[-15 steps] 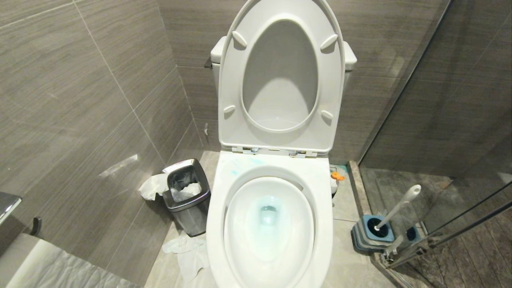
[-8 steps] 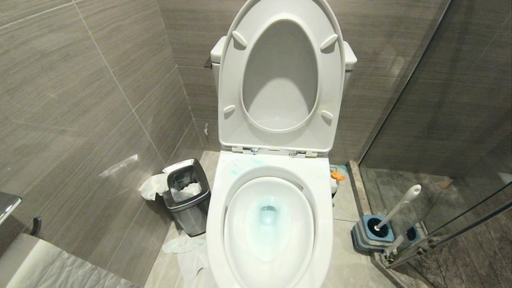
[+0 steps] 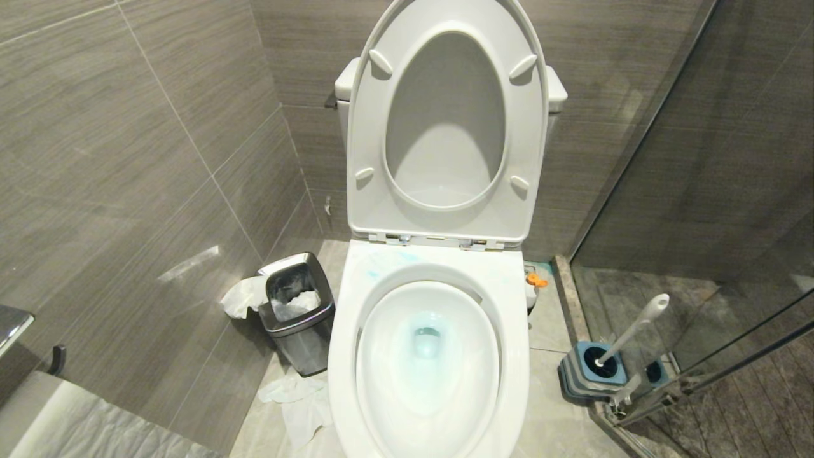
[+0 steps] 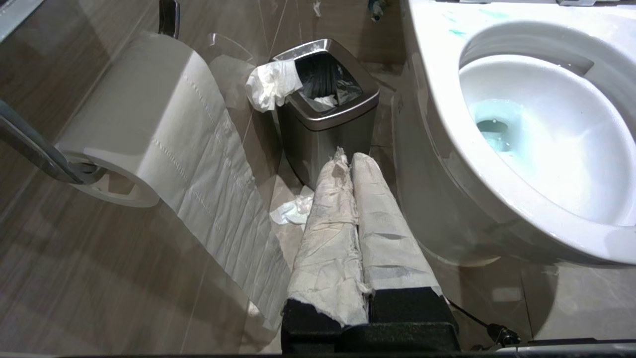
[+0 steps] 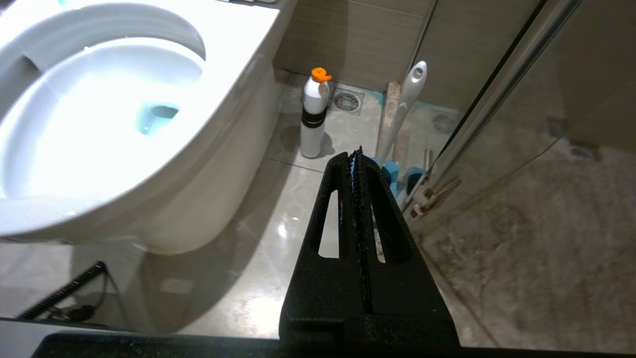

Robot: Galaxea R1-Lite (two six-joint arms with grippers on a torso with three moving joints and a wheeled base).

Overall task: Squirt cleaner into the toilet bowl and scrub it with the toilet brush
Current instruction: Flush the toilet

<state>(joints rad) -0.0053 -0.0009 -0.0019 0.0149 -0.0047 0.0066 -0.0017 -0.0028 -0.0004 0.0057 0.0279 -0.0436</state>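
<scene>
The toilet bowl (image 3: pixel 427 362) stands open in the middle of the head view, seat and lid (image 3: pixel 445 127) raised against the cistern. The cleaner (image 3: pixel 427 340) tints the water at the drain pale turquoise, with faint blue smears on the rim behind the bowl. The toilet brush (image 3: pixel 631 331) leans in its square blue-and-grey base (image 3: pixel 588 372) on the floor to the robot's right of the bowl, against the glass shower door. A white cleaner bottle with an orange cap (image 5: pixel 315 117) stands on the floor between bowl and brush.

The right gripper (image 5: pixel 358 151) hangs low beside the bowl, its black fingers pressed together and holding nothing; the brush handle and base lie just beyond the fingertips, apart from them. The left gripper (image 4: pixel 350 159), its fingers wrapped in white paper, is also closed and empty, pointing at the steel bin (image 4: pixel 325 107) on the bowl's other side, near a toilet paper roll (image 4: pixel 144 124).
</scene>
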